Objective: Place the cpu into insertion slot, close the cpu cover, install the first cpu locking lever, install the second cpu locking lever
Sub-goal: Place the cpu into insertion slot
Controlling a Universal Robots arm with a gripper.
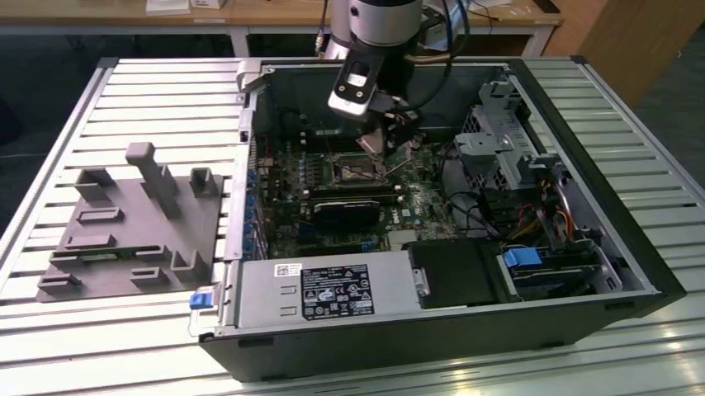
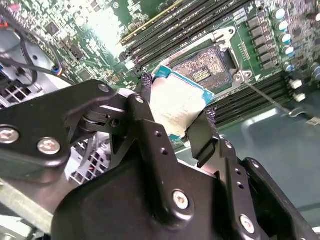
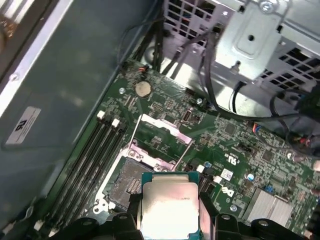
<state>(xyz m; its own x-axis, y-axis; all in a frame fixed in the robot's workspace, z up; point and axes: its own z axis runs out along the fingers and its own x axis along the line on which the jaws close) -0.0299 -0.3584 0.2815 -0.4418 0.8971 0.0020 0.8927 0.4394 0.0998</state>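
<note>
My pincer is clamped on the cpu. One black finger presses on one edge and the other finger presses on the edge across from it. The fingers are only as far apart as the chip is wide. The cpu is up in the air, tilted a little, with its shiny grey top showing in both wood wrist views. It hangs just beside the insertion slot and does not touch it. The slot has nothing in it, and I can see its dark middle with the tiny gold dots. In the first wrist view the cpu sits at the near edge of the slot. The cpu cover is flipped up and open on the far side of the slot. A thin metal lever sticks out next to the slot. Long black memory slots run along one side. In the exterior view the pincer reaches down into the open computer case, which lies on the slatted surface. A grey holder tray sits on the exterior view's left.
</note>
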